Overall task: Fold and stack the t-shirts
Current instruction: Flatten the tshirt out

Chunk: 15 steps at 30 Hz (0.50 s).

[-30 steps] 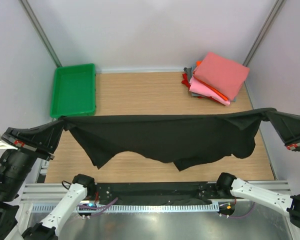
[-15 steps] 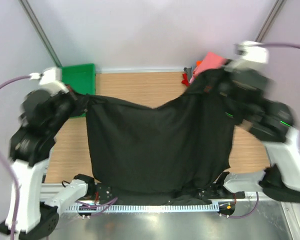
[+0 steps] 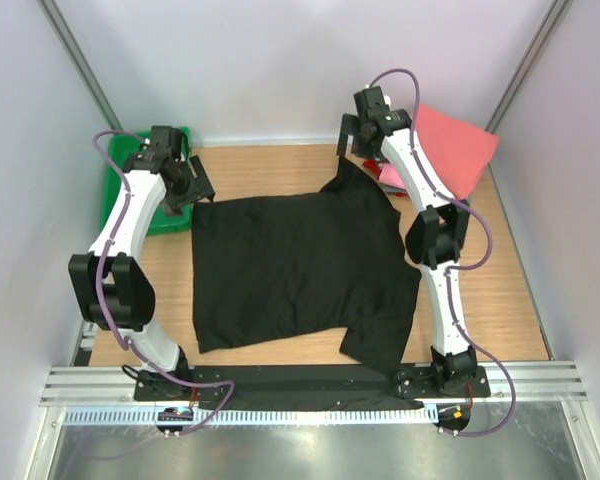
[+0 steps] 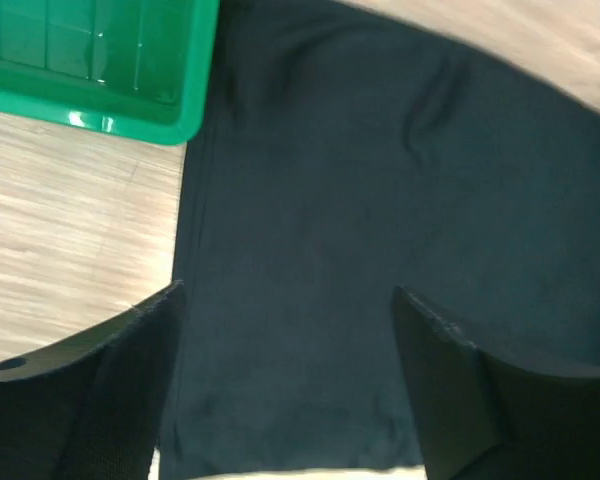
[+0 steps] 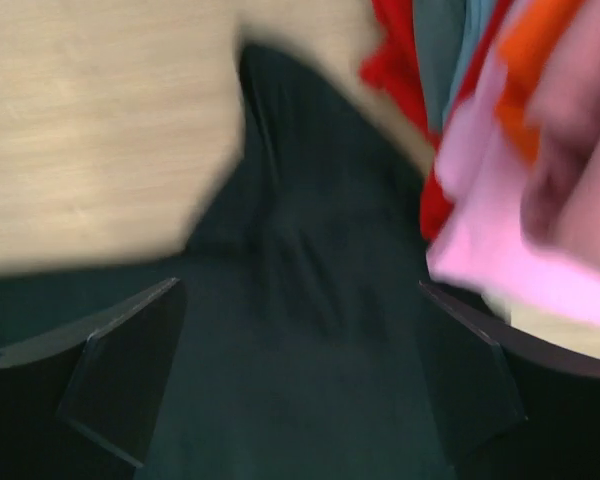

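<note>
The green tray [image 3: 113, 195] sat at the table's [image 3: 500, 290] far left. Just beside it the left gripper [image 4: 288, 300] hovered with jaws apart and empty over the far-left corner of the black t-shirt [image 3: 290, 270], which lay spread mid-table, slightly askew. The right gripper [image 5: 300, 290] was likewise open and empty over the far-right corner, close to the stack of folded shirts [image 3: 455, 145]. A grab there could snag the stack, and the shirt's crooked lie could spoil the fold.

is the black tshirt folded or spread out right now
Spread out: the black t-shirt lies open and mostly flat across the table, with no fold made; only its far right corner is bunched.
</note>
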Tool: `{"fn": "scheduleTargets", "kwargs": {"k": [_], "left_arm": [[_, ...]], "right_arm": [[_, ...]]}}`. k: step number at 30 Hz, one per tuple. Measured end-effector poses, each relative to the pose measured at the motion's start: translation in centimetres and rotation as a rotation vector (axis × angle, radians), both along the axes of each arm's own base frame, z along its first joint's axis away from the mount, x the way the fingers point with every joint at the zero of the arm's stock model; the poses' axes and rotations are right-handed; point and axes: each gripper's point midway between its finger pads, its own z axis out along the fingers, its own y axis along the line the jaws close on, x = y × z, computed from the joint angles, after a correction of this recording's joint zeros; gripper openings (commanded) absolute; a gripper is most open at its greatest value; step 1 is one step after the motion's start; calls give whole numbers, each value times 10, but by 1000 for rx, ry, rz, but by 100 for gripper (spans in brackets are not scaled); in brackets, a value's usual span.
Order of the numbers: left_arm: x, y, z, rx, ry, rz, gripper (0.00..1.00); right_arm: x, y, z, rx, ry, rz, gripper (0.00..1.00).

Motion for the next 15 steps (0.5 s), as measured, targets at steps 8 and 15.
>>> {"fn": "scheduleTargets", "kwargs": {"k": [8,15], "left_arm": [[-33,-8,93,-44,-260,-32,88],[-93,-35,40,-122,-206,-110,83]], "right_arm": [[-99,-2,50,61,12,77,100],[-164,-6,85,169,-142,101,100]]}}
